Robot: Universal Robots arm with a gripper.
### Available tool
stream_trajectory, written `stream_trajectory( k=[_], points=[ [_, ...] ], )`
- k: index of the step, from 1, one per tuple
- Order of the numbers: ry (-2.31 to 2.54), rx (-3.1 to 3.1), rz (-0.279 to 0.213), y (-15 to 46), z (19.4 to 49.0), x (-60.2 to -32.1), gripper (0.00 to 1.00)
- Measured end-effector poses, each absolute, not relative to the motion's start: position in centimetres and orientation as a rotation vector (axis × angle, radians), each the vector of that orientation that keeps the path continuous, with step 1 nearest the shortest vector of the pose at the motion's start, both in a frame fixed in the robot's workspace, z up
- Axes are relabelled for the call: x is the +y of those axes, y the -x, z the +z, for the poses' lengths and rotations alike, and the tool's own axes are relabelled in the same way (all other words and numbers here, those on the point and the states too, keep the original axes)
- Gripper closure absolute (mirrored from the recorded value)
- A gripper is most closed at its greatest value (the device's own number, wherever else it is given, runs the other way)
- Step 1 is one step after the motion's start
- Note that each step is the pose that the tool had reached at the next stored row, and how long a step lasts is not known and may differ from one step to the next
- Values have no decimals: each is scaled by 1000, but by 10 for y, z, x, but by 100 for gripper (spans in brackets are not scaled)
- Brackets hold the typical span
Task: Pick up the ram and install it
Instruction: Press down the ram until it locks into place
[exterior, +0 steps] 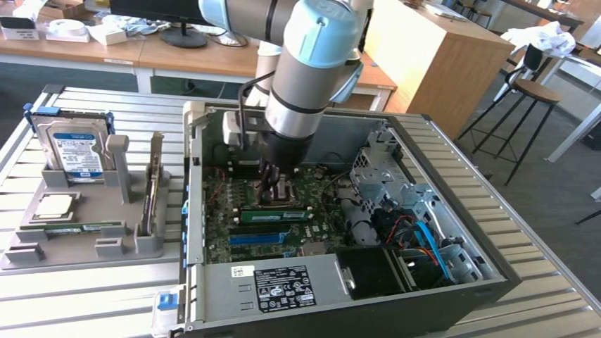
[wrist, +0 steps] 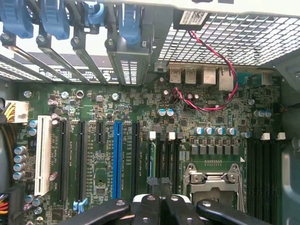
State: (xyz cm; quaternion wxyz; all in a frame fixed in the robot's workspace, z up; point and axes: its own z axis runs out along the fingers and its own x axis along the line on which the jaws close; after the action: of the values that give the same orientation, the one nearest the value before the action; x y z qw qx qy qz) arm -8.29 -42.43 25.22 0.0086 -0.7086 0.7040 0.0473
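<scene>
- Green circuit-board stick, the ram (exterior: 272, 213), is sitting edge-up in a memory slot on the motherboard (wrist: 117, 108) inside the open computer case (exterior: 451, 289), beside the empty processor socket (wrist: 213, 180).
- The hand (exterior: 279, 191) is reaching down into the case right above the ram, its fingers (wrist: 154, 206) pressed together, seemingly clear of the ram's upper edge rather than pinching it.
- Judging by this, pick-up and placing are done; whether the stick is fully seated and the slot latches are closed I cannot tell.
- On the ribbed worktop (exterior: 84, 296), the grey parts holder (exterior: 80, 236) is carrying a blue-labelled hard drive (exterior: 75, 151) and a silver processor chip (exterior: 55, 206), well apart from the hand.
</scene>
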Motion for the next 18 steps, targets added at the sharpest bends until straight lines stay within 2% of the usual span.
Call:
stream_trajectory(
  k=[18],
  points=[
    [2214,2200,147,85,246,-424,90]
  ],
)
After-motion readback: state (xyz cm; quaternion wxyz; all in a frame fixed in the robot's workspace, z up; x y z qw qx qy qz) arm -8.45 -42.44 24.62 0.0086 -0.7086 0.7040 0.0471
